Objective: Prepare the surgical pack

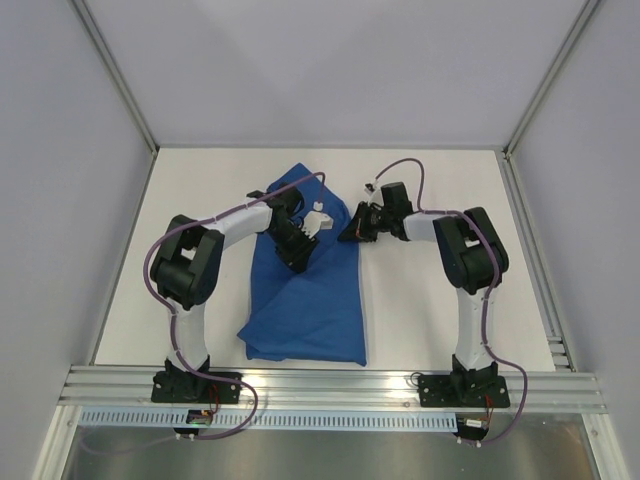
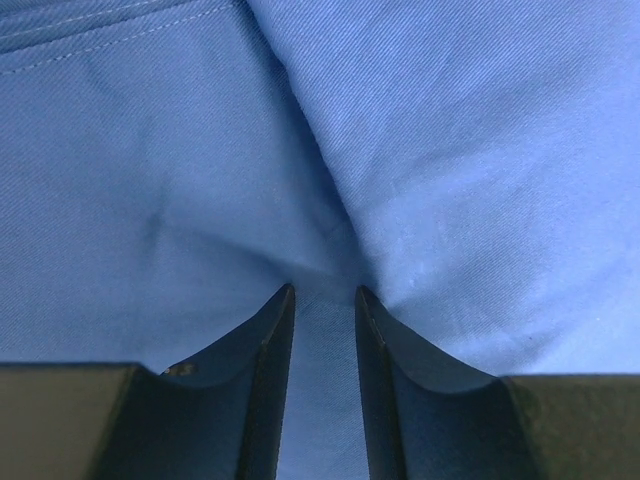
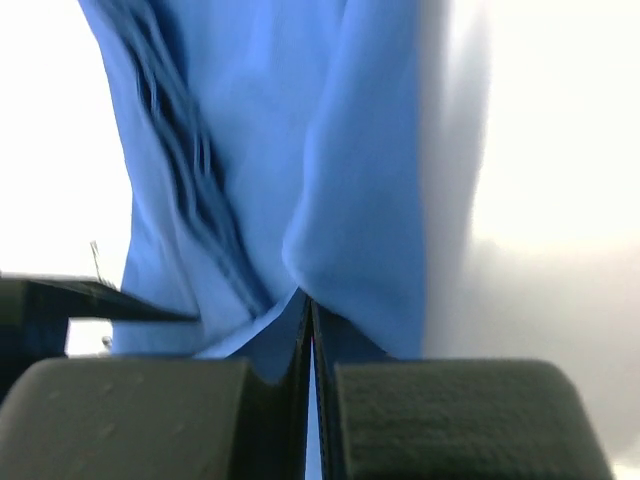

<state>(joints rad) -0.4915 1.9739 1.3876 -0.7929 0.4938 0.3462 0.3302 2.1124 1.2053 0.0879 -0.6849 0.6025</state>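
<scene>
At right edge, right jaws pinch pack (image 1: 310,300).

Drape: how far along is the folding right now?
Done: the drape lies partly folded, spread mostly flat on the table. In hand: the right gripper is shut on its right edge; the left gripper, jaws apart, presses into a crease mid-cloth. Left: the folds look loose and uneven, so squaring up probably remains.
</scene>
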